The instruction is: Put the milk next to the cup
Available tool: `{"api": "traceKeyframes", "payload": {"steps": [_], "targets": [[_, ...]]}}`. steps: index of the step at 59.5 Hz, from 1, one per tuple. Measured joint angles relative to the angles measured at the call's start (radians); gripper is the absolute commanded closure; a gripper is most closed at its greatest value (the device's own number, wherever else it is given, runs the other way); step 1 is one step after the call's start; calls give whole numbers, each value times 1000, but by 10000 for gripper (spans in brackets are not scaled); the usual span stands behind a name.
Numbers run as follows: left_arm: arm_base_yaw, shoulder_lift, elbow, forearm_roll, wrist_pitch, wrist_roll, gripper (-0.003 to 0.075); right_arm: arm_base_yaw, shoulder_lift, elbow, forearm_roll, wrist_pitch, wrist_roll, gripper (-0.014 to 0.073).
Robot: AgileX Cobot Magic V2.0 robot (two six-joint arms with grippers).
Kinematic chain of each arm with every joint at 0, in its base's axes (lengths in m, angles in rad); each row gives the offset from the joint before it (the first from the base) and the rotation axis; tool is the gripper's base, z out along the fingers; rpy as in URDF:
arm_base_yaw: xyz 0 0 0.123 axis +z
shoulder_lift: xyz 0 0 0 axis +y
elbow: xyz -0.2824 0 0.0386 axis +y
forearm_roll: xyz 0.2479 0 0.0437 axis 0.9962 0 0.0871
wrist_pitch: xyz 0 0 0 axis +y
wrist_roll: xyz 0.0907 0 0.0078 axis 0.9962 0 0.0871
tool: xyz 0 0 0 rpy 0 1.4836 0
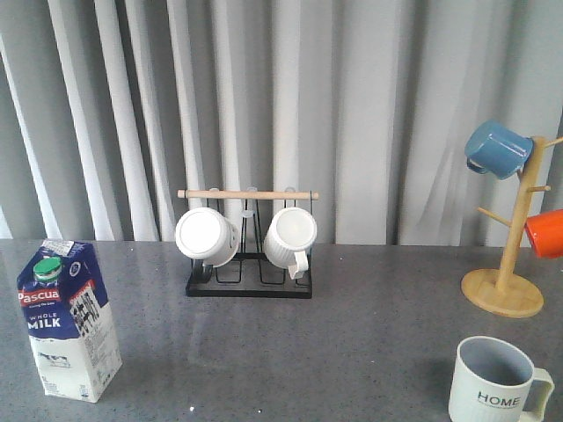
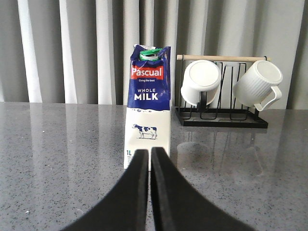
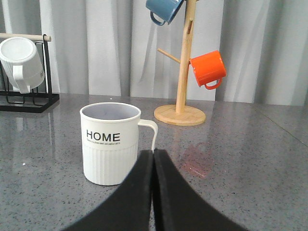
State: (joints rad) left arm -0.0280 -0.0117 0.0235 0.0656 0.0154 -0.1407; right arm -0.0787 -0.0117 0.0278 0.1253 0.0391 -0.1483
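Left pincer [image 2: 149, 156] closed, empty, just short of the tall blue-and-white gable-top milk carton [image 1: 69, 318] upright at the surface's [image 1: 290, 352] near left. Right pincer [image 3: 154, 156] closed beside the pale "HOME" ceramic mug [image 1: 497, 381], far right. Carton probably light, crushable cardboard: grip the lower body. Black wire mug rack [image 1: 249, 280] sits well back; path looks open.

front view: looks forward over the counter [image 1: 290, 343] toward the curtain [image 1: 352, 105], set back.
left wrist view: low, close behind the milk [image 2: 148, 108].
right wrist view: low, close behind the cup [image 3: 110, 143].
shared: mug rack [image 1: 249, 264] in all three.
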Motion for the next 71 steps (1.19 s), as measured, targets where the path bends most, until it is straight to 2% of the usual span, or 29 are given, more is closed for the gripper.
{"api": "traceKeyframes", "payload": {"steps": [59,71], "targets": [[0,0,0,0,0,0,726,0,0,0,9,0,0,598],[0,0,0,0,0,0,726,0,0,0,95,0,0,598]]}}
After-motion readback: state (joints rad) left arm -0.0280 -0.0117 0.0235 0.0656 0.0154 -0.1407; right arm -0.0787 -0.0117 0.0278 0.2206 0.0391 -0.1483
